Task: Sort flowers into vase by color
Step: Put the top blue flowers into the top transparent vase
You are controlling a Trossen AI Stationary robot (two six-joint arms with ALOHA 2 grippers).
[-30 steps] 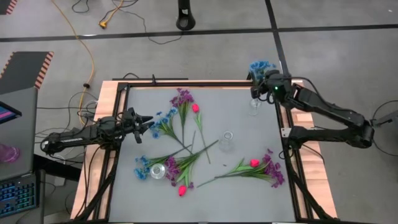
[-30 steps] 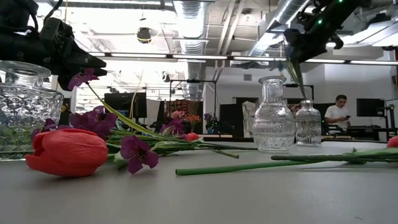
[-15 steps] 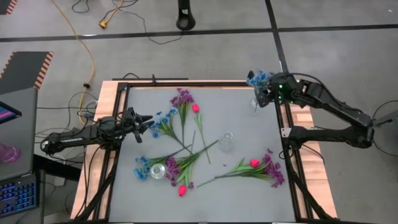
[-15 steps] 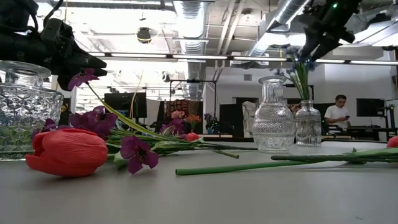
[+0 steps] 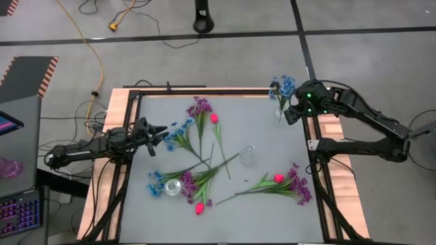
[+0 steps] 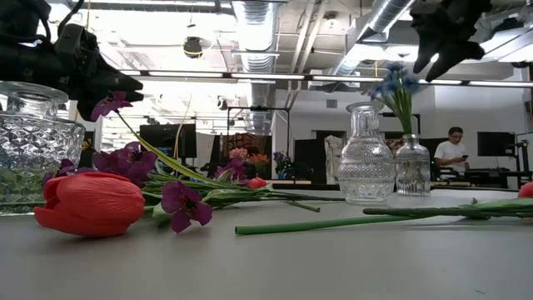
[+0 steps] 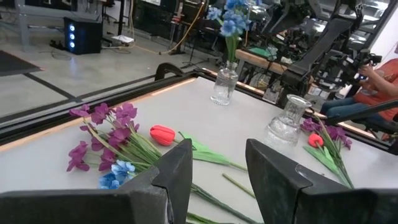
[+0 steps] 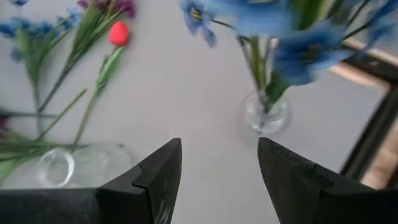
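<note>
A blue sprig (image 5: 284,86) stands with its stem in the small glass vase (image 5: 279,117) at the table's far right corner; it also shows in the low view (image 6: 398,83) and the right wrist view (image 8: 292,50). My right gripper (image 5: 293,113) (image 8: 217,146) hovers open just right of and above that vase (image 8: 266,115), touching nothing. My left gripper (image 5: 161,132) (image 7: 217,149) waits open at the left edge, beside a blue bunch (image 5: 180,133). Purple sprigs (image 5: 199,109), red buds (image 5: 214,118) and more blue blossoms (image 5: 155,182) lie flat on the table.
A second vase (image 5: 248,155) stands mid-table and a third (image 5: 172,187) near the left front, among lying stems. A bunch of purple sprigs with a red bud (image 5: 286,182) lies at the right front. The raised frame (image 5: 204,93) rims the table. A person (image 6: 454,150) sits far behind.
My right gripper lowered the blue sprig into the far right vase, let go of it, and drew back toward the table's front edge. The sprig now stands upright in the vase on its own.
</note>
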